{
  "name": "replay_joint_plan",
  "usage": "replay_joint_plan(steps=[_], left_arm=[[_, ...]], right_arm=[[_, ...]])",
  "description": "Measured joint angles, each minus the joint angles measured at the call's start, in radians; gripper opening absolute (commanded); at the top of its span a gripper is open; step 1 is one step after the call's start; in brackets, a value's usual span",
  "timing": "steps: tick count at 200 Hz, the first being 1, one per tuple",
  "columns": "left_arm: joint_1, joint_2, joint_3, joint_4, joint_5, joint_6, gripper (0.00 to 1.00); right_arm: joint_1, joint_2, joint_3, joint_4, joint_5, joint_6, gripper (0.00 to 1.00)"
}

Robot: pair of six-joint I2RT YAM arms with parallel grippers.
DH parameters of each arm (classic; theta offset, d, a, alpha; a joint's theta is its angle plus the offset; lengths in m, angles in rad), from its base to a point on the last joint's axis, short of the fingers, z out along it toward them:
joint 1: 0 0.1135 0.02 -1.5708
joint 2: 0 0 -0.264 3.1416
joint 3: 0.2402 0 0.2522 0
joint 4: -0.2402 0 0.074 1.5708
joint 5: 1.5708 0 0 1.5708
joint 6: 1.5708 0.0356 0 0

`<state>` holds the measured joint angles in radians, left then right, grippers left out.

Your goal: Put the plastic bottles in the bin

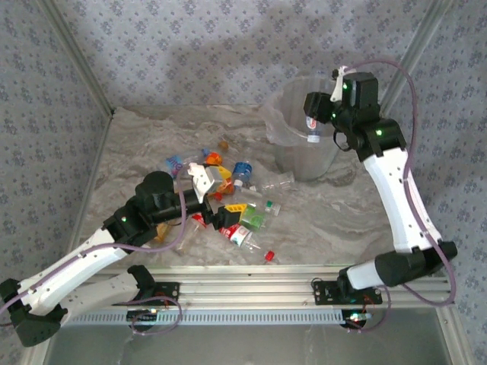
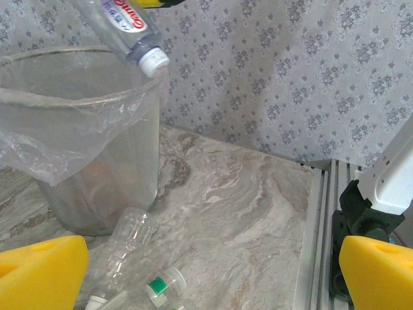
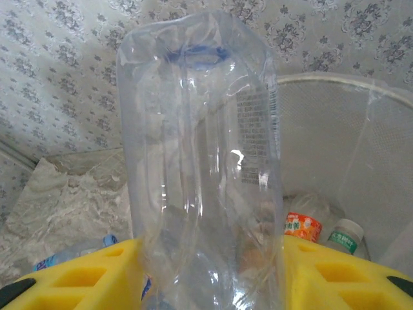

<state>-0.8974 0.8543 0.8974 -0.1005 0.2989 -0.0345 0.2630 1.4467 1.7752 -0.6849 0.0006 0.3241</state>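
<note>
Marbled table (image 1: 342, 220), patterned walls (image 1: 190, 46). Clear bottle (image 3: 200, 161) is pinched by right gripper (image 3: 206, 278) above bin (image 1: 289, 87), upper right; if released off-centre, rim may be struck. Left gripper (image 2: 210, 274) is held spread.

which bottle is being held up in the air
The clear bottle with a red label and white cap, pinched in the right gripper above the bin, cap angled downward. The other bottles lie on the table or inside the bin.
</note>
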Motion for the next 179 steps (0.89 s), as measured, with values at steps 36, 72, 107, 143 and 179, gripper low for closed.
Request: replay_joint_plan(steps=[36,72,107,143,179], left_arm=[[0.001,0.009,0.0,-0.001,-0.018,0.008,1.0],[0.001,0.025,0.0,-0.008,-0.046,0.014,1.0],[0.001,0.051,0.002,-0.033,-0.064,0.019,1.0],[0.001,0.066,0.003,-0.055,-0.065,0.026,1.0],[0.001,0.088,0.017,-0.066,-0.067,0.034,1.0]], right_arm=[[-0.047,0.105,0.04,0.0,-0.035,-0.001,0.54],[-0.082,0.184,0.063,0.005,-0.063,0.001,0.54],[-0.11,0.245,0.07,0.005,-0.074,0.001,0.54],[-0.138,0.311,0.074,0.003,-0.095,0.012,0.54],[-0.15,0.367,0.08,-0.003,-0.1,0.02,0.54]])
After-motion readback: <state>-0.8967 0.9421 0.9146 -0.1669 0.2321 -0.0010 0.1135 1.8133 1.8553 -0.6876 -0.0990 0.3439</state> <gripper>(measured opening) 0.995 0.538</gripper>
